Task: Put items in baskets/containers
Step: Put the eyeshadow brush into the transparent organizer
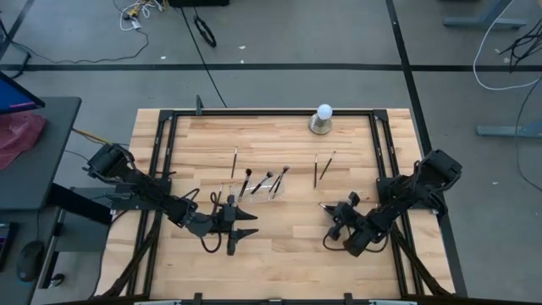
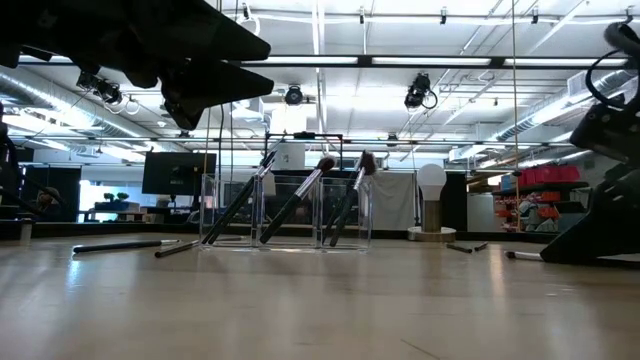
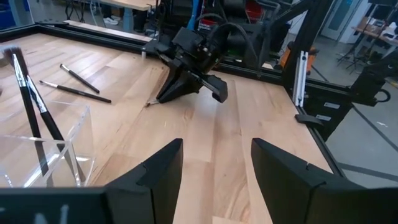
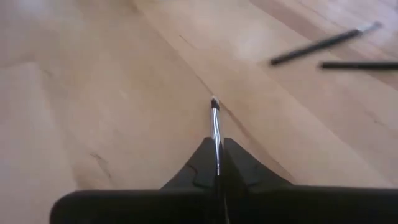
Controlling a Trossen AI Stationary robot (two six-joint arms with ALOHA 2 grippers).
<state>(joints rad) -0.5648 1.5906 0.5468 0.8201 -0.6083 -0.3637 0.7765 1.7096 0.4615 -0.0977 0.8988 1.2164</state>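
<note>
The clear container (image 1: 254, 188) (image 2: 290, 212) stands mid-table, with several dark brushes (image 2: 300, 200) leaning in its compartments, their lower ends on its floor. One loose brush (image 1: 235, 161) lies flat to its far left, and two more (image 1: 320, 167) (image 4: 323, 43) lie to its right. My right gripper (image 1: 327, 209) (image 4: 216, 163) is near those two, tilted down at the table and shut on another brush (image 4: 215, 118). My left gripper (image 1: 235, 227) (image 3: 214, 162) hovers open just in front of the container with nothing between its fingers. My right gripper pinches a thin brush between its two fingertips (image 4: 202, 163). The silvery ferrule end (image 4: 215, 115) sticks out forward past the tips, so the brush runs along the fingers. They come slanting down from the table's right. The brush end (image 3: 150, 102) sits at the tabletop.
A white ball on a grey base (image 1: 323, 119) (image 2: 431, 200) stands at the far edge. A black metal frame (image 1: 169, 144) runs along the table's sides. Bare wood (image 1: 288, 254) lies between the two grippers and toward the near edge.
</note>
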